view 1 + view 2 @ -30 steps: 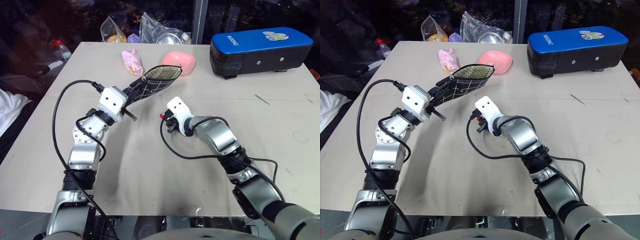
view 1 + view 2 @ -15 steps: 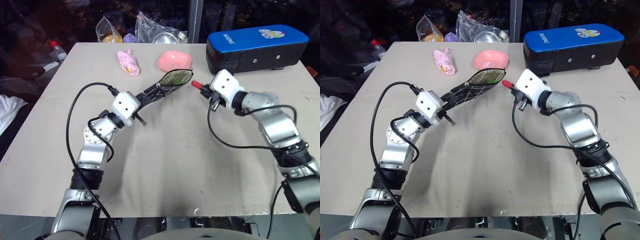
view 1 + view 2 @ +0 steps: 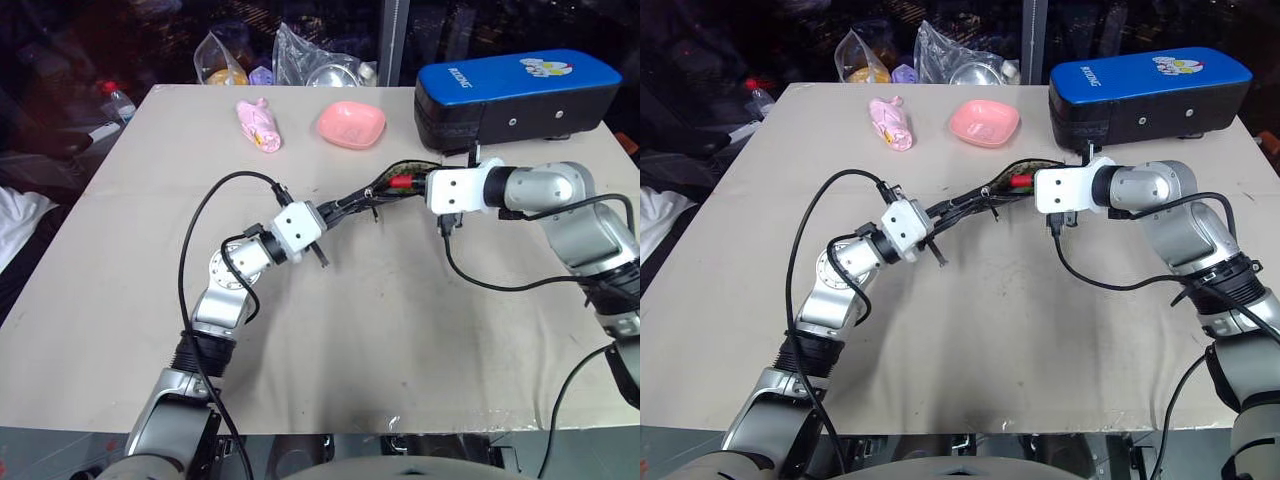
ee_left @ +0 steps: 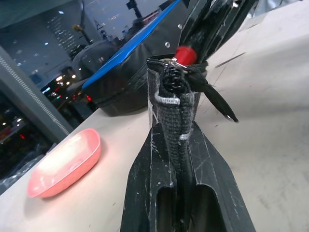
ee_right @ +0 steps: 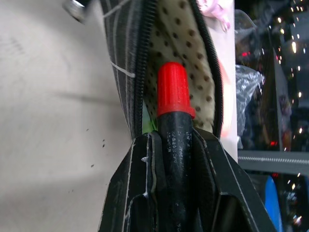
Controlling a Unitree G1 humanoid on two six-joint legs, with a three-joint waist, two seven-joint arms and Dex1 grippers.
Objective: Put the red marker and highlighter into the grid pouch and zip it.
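My left gripper (image 3: 325, 214) is shut on one end of the grid pouch (image 3: 352, 199), holding it stretched out above the table toward the right. The pouch's mouth (image 5: 186, 43) gapes, showing a dotted lining. My right gripper (image 3: 418, 183) is shut on the red marker (image 5: 172, 92), and the marker's red cap (image 3: 401, 182) pokes into the mouth. In the left wrist view the pouch fabric (image 4: 171, 111) sits between my fingers, with the red cap (image 4: 185, 54) beyond it. A lime-green sliver of the highlighter (image 5: 147, 124) lies inside the pouch beside the marker.
A big blue-topped black case (image 3: 515, 85) stands at the back right, close behind my right gripper. A pink bowl (image 3: 350, 124) and a pink wrapped item (image 3: 260, 125) lie at the back, with plastic bags (image 3: 300, 60) beyond the table edge.
My right gripper has risen from the table with the marker, swung right and rolled, bringing the cap into the pouch mouth. My left gripper has carried the pouch to the right and lowered it.
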